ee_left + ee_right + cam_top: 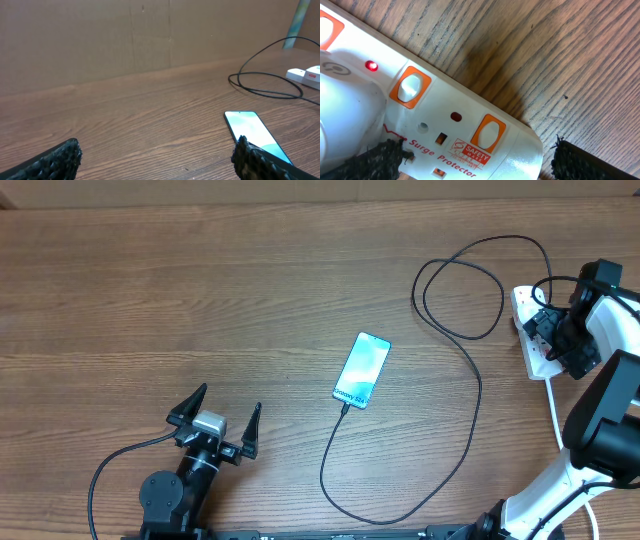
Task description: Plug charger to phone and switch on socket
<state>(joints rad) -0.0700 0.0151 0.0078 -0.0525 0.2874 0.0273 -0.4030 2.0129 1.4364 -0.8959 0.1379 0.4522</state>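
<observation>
the phone [362, 370] lies flat and screen up near the middle of the wooden tabletop [200, 300], its screen lit pale blue. the charger cable [478, 395] meets the phone's lower short edge. from there it runs toward the near edge of the tabletop, curves back up on the right, forms a loose loop and ends at the power strip [535, 360] at the far right edge. the left fingers [253, 425] are spread wide and hold nothing. they sit near the front edge, well apart from the phone. in the left wrist view the phone shows just beyond the right-hand finger tip. the right fingers [375, 162] are directly over the power strip, set wide, one on either side of its end, gripping nothing. whether they touch the casing cannot be told. in the right wrist view a red indicator lamp [370, 65] glows on the strip beside one of the orange-framed rocker switches [410, 87].
</observation>
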